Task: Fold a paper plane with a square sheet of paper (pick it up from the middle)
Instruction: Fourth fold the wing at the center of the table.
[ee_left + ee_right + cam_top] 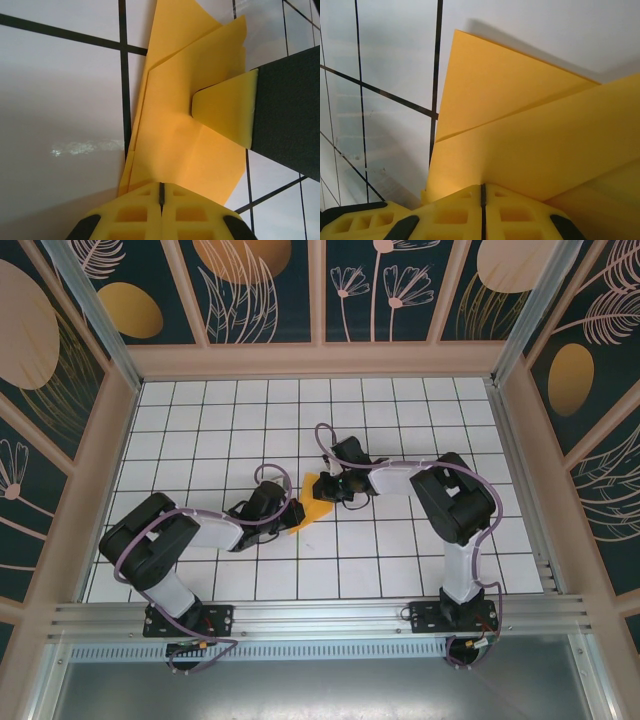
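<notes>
The square sheet of paper [312, 505], orange-yellow and folded into layered, creased flaps, sits just above the white tiled floor between both grippers. My left gripper [293, 516] comes at it from the lower left, my right gripper [328, 488] from the upper right. In the left wrist view the paper [175, 125] runs up from my left gripper [161, 190], whose yellow jaws are shut on its near edge. A yellow fingertip [225, 112] of the right gripper presses on the far side. In the right wrist view my right gripper [482, 191] is slightly open at the paper [520, 125].
The white tiled floor [400, 420] with black grid lines is walled by a beige frame [320, 360] at the back and sides. A metal rail [320, 618] runs along the near edge by the arm bases.
</notes>
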